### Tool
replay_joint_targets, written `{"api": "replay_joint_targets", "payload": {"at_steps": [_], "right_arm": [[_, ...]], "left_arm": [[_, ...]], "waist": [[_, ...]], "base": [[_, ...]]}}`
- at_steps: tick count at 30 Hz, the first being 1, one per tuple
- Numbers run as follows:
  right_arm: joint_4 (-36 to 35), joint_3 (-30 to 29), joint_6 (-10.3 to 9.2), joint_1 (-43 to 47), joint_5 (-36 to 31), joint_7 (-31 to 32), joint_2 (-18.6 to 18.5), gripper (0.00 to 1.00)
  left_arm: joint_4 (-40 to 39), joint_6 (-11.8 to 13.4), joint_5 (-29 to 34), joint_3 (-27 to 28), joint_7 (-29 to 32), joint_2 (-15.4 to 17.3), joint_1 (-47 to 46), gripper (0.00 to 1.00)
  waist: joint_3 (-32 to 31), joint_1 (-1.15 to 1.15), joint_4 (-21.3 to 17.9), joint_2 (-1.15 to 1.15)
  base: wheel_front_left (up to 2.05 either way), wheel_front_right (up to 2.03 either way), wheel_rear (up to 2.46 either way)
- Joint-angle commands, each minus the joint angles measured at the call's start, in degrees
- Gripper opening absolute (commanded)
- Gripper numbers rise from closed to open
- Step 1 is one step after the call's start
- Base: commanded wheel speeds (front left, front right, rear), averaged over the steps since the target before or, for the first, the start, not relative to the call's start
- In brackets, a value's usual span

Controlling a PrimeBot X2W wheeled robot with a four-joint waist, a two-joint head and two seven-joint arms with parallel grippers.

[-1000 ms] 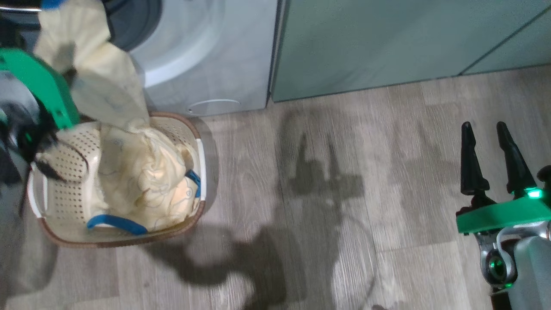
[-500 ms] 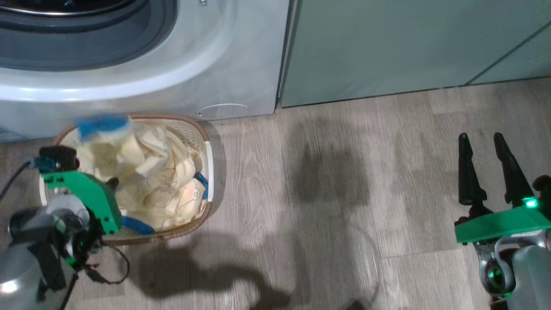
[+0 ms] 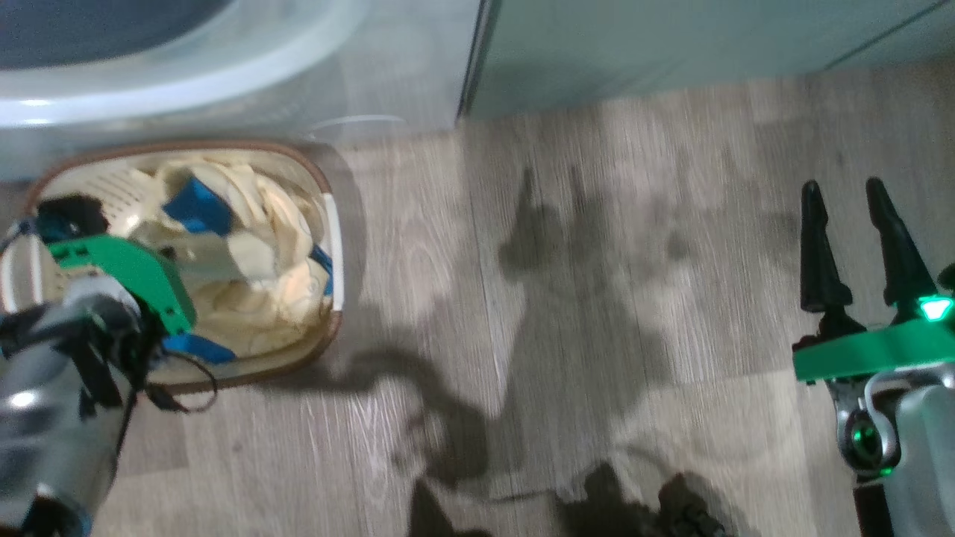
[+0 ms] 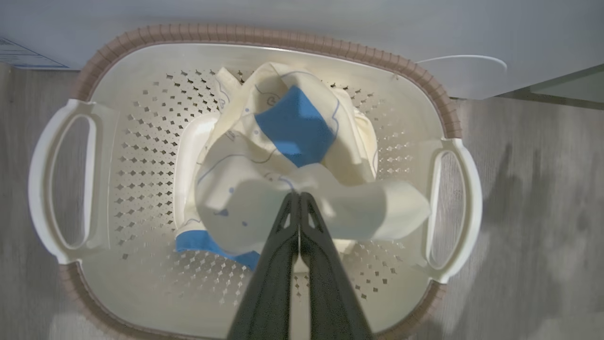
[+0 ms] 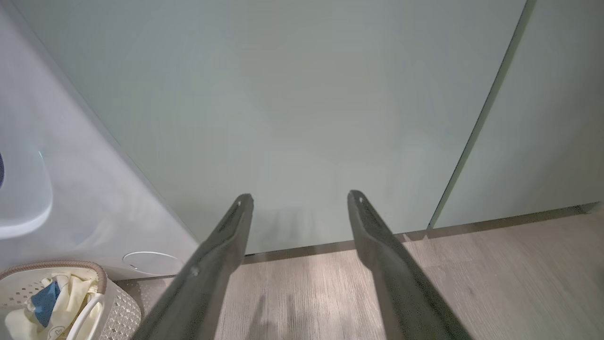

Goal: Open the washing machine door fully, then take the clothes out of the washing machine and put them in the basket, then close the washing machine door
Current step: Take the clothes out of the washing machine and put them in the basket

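While the left gripper (image 4: 299,195) pinches a fold of the clothes (image 4: 264,156), fingers pressed together, the heap lies in the basket (image 4: 264,36) just beside the washer (image 3: 388,74); the right gripper (image 3: 841,186) hangs spread over the floor (image 3: 597,261), well apart.

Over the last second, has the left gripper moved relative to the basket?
Yes. The left gripper came from the washing machine to above the basket, jaws shut on the clothes.
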Motion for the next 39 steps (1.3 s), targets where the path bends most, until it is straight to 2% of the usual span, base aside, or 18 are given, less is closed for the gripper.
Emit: {"api": "replay_joint_targets", "payload": {"at_steps": [1,10,19,23,24,25,26,39], "right_arm": [[-1.9,1.2,0.25,-0.7,-0.6,-0.5,-0.3,1.00],[-3.0,0.9,0.25,-2.7,-0.9,-0.5,-0.2,1.00],[-3.3,0.5,0.25,-4.1,-1.2,-0.5,-0.2,1.00],[-3.2,0.1,0.25,-4.4,-1.2,-0.5,-0.2,1.00],[-3.2,-0.2,0.25,-4.5,-1.2,-0.5,-0.2,1.00],[-3.2,-0.3,0.25,-4.6,-1.2,-0.5,-0.2,1.00],[-3.1,-0.4,0.25,-4.6,-1.2,-0.5,-0.3,1.00],[-0.4,1.2,0.25,-0.8,-0.7,-0.5,-0.5,1.00]], "left_arm": [[0.7,-0.3,0.5,1.4,-0.7,2.4,-1.2,0.00],[13.5,-3.1,1.5,-0.1,-2.6,1.8,-10.0,0.00],[17.2,-3.0,1.6,-0.8,-2.7,1.6,-11.6,0.00],[17.5,-4.6,0.7,-0.7,-3.1,0.5,-10.9,0.00],[17.5,-4.9,0.7,-0.8,-3.7,0.5,-10.7,0.15],[17.6,-5.1,0.8,-1.0,-4.7,0.6,-10.6,0.44],[17.6,-5.3,0.9,-1.1,-5.8,0.7,-10.5,1.00],[15.9,-6.7,-0.9,-2.0,-16.7,-0.5,-5.2,1.00]], "waist": [[2.4,-0.01,-0.9,0.00],[9.1,-0.01,-2.3,0.00],[11.2,-0.01,-2.2,0.00],[10.0,-0.01,-1.6,0.00],[9.5,-0.01,-1.5,0.00],[9.0,-0.01,-1.4,0.00],[8.4,-0.01,-1.3,0.00],[-4.7,-0.01,0.3,0.00]], "base": [[0.00,0.00,0.00],[0.00,0.00,0.00],[0.00,0.00,0.00],[0.00,0.00,0.00],[0.00,0.00,0.00],[0.00,0.00,0.00],[0.00,0.00,0.00],[0.00,0.00,0.00]]}}
